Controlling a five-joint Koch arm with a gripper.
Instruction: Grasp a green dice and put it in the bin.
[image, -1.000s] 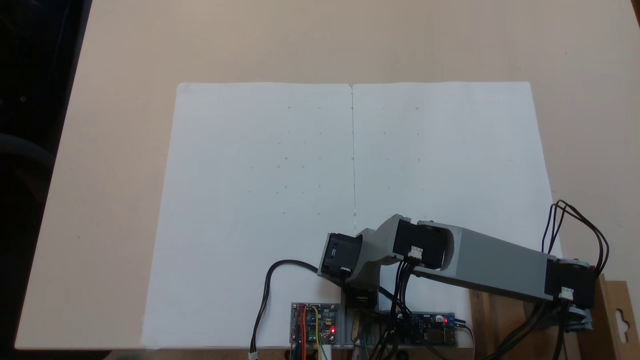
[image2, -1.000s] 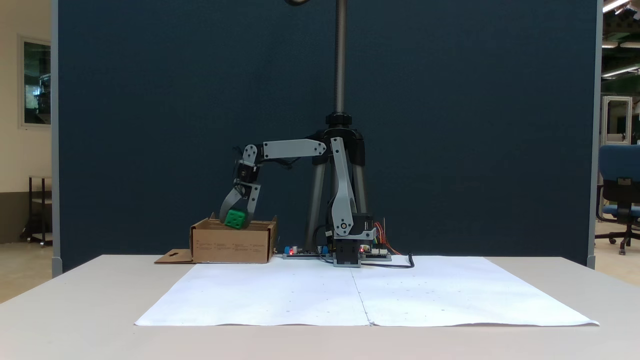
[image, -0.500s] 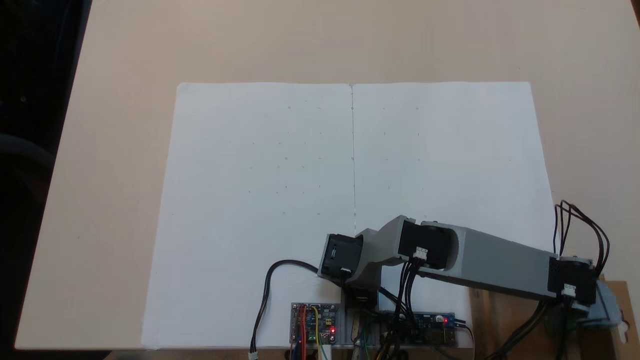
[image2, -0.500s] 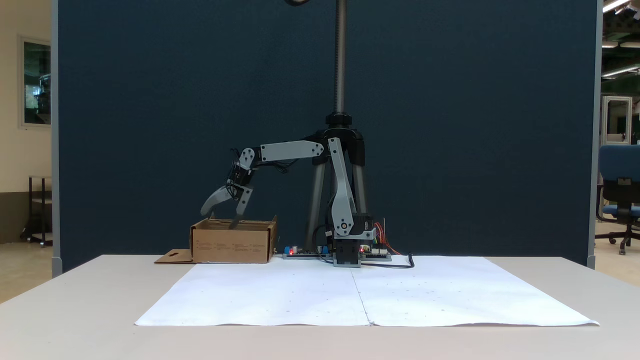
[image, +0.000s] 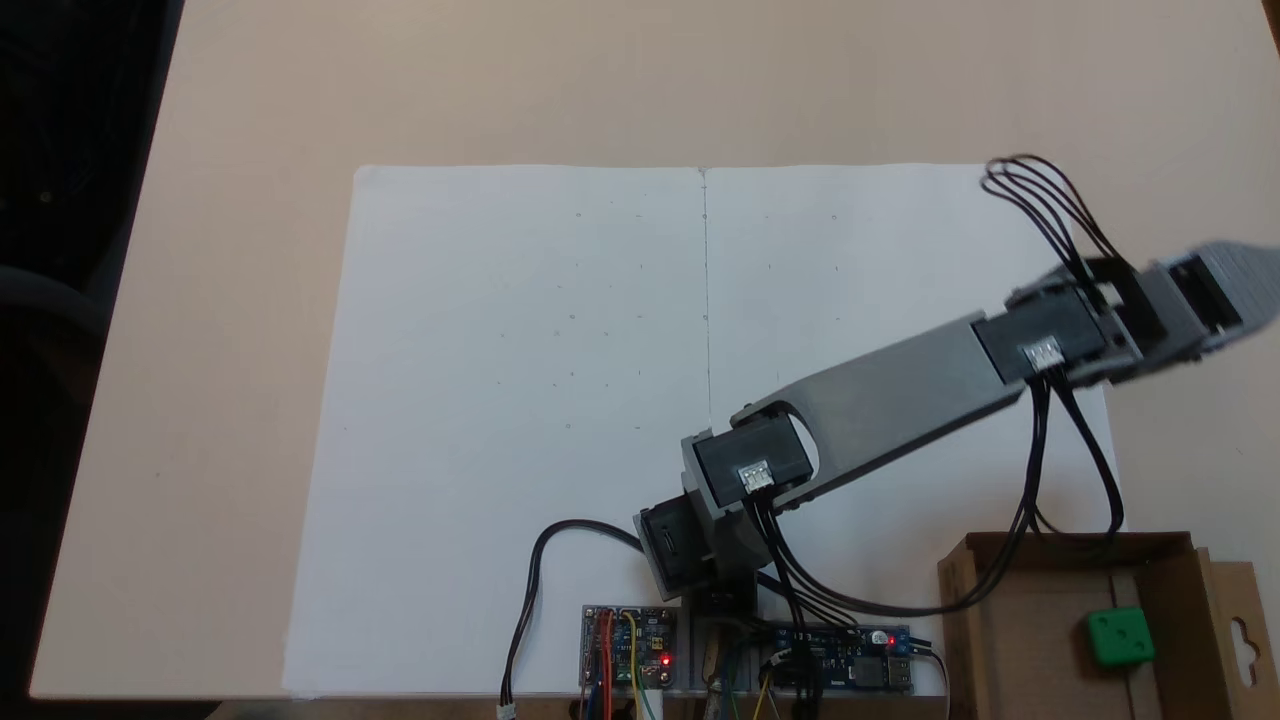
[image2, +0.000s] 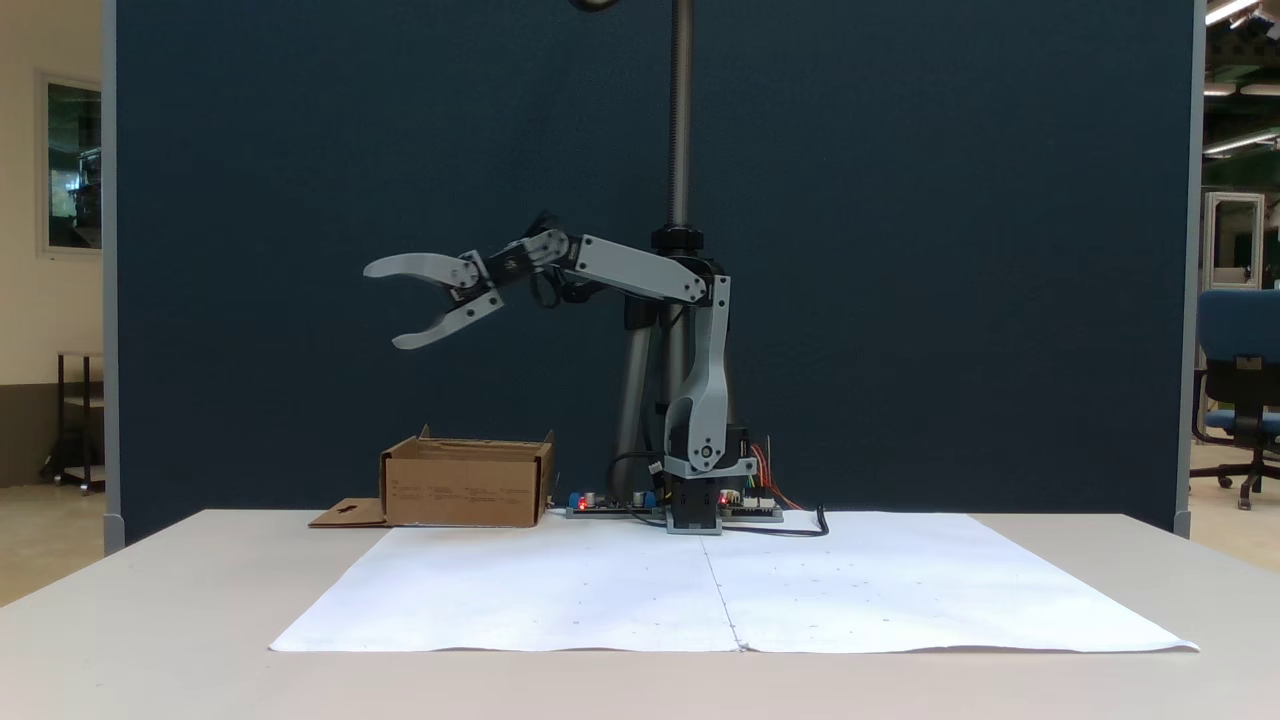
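The green dice (image: 1120, 637) is seen inside the cardboard bin (image: 1005, 640), at the lower right of a fixed view. The gripper (image2: 385, 307) is held up high, its jaws spread apart and empty. The dice looks small, light, hard and smooth; two flat sides would best be pinched. White paper (image2: 730, 595) is laid on a beige table (image2: 150, 620), before a dark blue wall (image2: 900, 250).

lab/office | blue partition (image2: 900, 250) | office chair (image2: 1235, 395) | bare circuit boards (image: 628, 648)
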